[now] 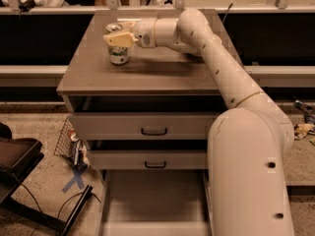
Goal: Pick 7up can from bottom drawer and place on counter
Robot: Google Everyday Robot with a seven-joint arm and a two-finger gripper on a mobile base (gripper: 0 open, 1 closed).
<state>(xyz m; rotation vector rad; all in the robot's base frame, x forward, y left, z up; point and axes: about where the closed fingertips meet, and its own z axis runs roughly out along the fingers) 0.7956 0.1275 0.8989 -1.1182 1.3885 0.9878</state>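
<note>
Lets go of the 7up can [118,56] with the pincer [118,38], opening around the can's upper part just beneath the silver top. Leaves the can upright, seemingly with its base down on the bench [162,76], in the front left quarter, nearer the left edge than the middle and set in from the back edge. Reaches in with the wrist lying roughly level and pointing left, low over the bench. Bends from there into the white arm [224,70], slanting down and rightward over the front right corner and out past the right edge. Ends in the bulky white body [251,176], standing at the front right of the cabinet and hiding the right ends of the drawers.

Below the front edge of the bench: the top drawer [153,127] and the middle drawer [155,160], each with a dark handle at its centre. Beneath those, the bottom drawer [152,200], pulled well out toward the front, showing a bare floor. On the ground off the left edge, a blue taped cross [74,181] and a wire rack [65,140] beside the cabinet.
</note>
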